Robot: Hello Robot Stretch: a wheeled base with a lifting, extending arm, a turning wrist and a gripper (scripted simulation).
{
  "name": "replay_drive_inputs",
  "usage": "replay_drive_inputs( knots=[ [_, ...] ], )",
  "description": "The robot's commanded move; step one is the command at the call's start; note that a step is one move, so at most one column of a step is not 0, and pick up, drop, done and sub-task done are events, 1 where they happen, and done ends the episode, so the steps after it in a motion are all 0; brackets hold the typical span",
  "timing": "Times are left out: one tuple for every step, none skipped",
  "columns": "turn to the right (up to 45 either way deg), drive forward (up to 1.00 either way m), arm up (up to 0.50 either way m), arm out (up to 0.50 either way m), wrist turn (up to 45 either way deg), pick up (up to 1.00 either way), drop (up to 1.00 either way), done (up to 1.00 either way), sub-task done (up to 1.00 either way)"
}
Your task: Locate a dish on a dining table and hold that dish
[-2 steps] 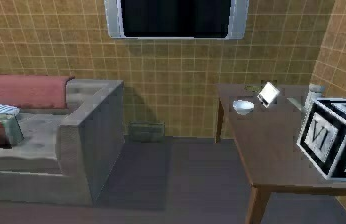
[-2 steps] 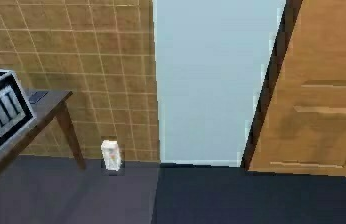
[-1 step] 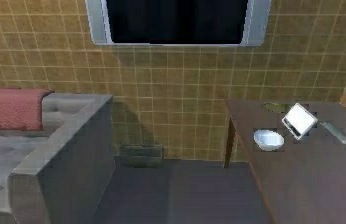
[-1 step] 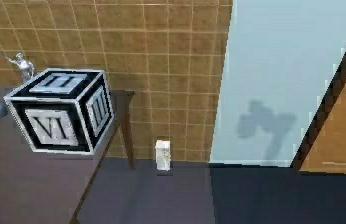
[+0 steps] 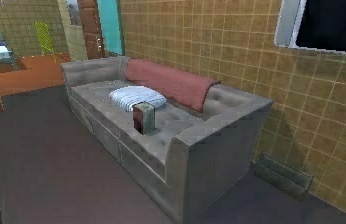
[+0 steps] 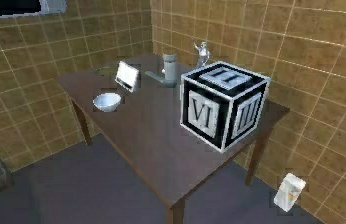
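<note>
Sitting on the table (image 6: 146,135), toward its left, is a dish (image 6: 106,101).

Brown table (image 6: 149,135) bears white bowl (image 6: 106,101), grey cup (image 6: 169,69), large black cube (image 6: 224,106) with dark numerals.

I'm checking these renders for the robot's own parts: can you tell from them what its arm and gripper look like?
No: the colours, shape and markings of the arm and gripper cannot be told from these pictures. At the arm side view's bottom edge, just right of the middle, are the near corner of the brown table and the grey floor. On the table stand a white bowl and a black-and-white cube.
</note>
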Motion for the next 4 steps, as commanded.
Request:
replay_drive_inputs(
  knots=[
    [-15.0, 0.00, 0.00, 0.00, 0.0, 0.00, 0.00, 0.00, 0.00],
    [45.0, 0.00, 0.00, 0.00, 0.0, 0.00, 0.00, 0.00, 0.00],
    [15.0, 0.00, 0.00, 0.00, 0.0, 0.00, 0.00, 0.00, 0.00],
    [0.0, 0.80, 0.00, 0.00, 0.0, 0.00, 0.00, 0.00, 0.00]
  ],
)
